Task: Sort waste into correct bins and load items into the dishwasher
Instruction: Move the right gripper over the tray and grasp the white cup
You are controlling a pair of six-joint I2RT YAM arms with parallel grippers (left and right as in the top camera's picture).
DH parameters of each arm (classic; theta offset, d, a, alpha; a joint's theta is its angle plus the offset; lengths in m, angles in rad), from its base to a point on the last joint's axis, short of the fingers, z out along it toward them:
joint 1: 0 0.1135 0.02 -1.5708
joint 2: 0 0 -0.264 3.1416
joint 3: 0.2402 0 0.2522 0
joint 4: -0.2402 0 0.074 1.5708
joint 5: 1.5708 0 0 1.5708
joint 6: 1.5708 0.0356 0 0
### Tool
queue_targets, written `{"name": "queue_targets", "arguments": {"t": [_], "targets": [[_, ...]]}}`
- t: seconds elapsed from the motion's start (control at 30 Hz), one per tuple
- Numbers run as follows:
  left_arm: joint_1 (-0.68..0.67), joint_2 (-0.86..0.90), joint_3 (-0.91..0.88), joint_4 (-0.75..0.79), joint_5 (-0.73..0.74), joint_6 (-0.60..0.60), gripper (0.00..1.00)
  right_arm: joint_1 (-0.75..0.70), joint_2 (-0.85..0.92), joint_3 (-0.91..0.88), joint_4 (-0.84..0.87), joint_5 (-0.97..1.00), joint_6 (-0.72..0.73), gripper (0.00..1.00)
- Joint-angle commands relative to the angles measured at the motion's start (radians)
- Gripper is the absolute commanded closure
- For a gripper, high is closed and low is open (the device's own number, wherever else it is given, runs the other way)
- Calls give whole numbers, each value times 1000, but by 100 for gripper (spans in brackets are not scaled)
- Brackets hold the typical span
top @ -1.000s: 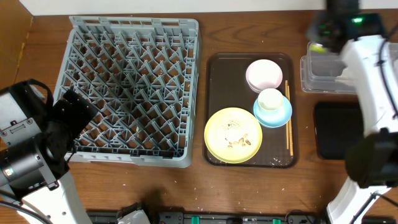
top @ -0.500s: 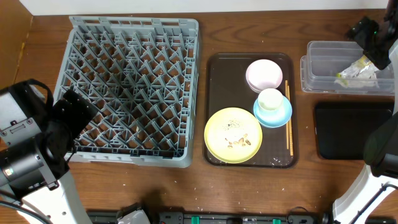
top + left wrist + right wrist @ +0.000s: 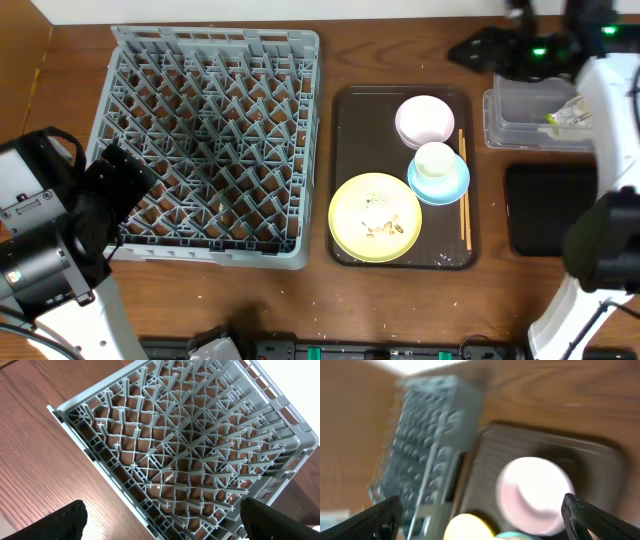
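Wooden table (image 3: 300,300), front left: left gripper (image 3: 160,522), fingers spread wide and empty, over the grey dish rack (image 3: 210,140). Far right: right gripper (image 3: 482,517), likewise spread and empty, near the clear tub (image 3: 530,143) containing the green-yellow wrapper (image 3: 568,115).

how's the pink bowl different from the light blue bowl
The pink bowl is empty; the light blue bowl holds a small pale cup. The pink bowl sits farther back on the dark brown tray; the light blue bowl sits beside the yellow plate. Both stand upright on it.
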Motion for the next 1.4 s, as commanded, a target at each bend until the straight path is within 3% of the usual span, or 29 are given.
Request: {"name": "queue_targets", "arguments": {"t": [0.0, 0.1, 0.23, 0.33, 0.5, 0.53, 0.63, 0.77, 0.9, 1.0, 1.03, 1.13, 1.2, 1.27, 1.37], "targets": [[5, -1, 6, 0, -9, 5, 1, 164, -95, 0, -3, 107, -57, 1], [5, -1, 6, 0, -9, 5, 1, 285, -90, -1, -4, 241, -57, 1], [5, -1, 6, 0, -9, 5, 2, 430, -74, -2, -45, 566, -40, 1], [5, -1, 6, 0, -9, 5, 2, 502, -60, -2, -90, 789, 104, 1], [5, -1, 6, 0, -9, 5, 2, 594, -68, -2, -191, 824, 164, 4], [5, -1, 6, 0, -9, 5, 1, 610, -69, -2, -212, 810, 160, 9], [5, -1, 6, 0, -9, 5, 1, 657, -69, -2, -287, 809, 162, 43], [5, -1, 6, 0, -9, 5, 1, 695, -69, -2, -363, 811, 163, 55], [5, -1, 6, 0, -9, 5, 1, 710, -69, -2, -388, 890, 244, 47], [5, -1, 6, 0, -9, 5, 2, 705, -69, -2, -378, 926, 266, 18], [5, -1, 6, 0, -9, 5, 1, 702, -69, -2, -373, 926, 266, 19], [5, -1, 6, 0, -9, 5, 1, 704, -69, -2, -362, 922, 266, 38], [5, -1, 6, 0, -9, 5, 1, 710, -69, -2, -358, 916, 266, 40], [5, -1, 6, 0, -9, 5, 1, 716, -69, -2, -357, 906, 266, 34], [5, -1, 6, 0, -9, 5, 1, 727, -69, -2, -356, 906, 266, 16]]}}
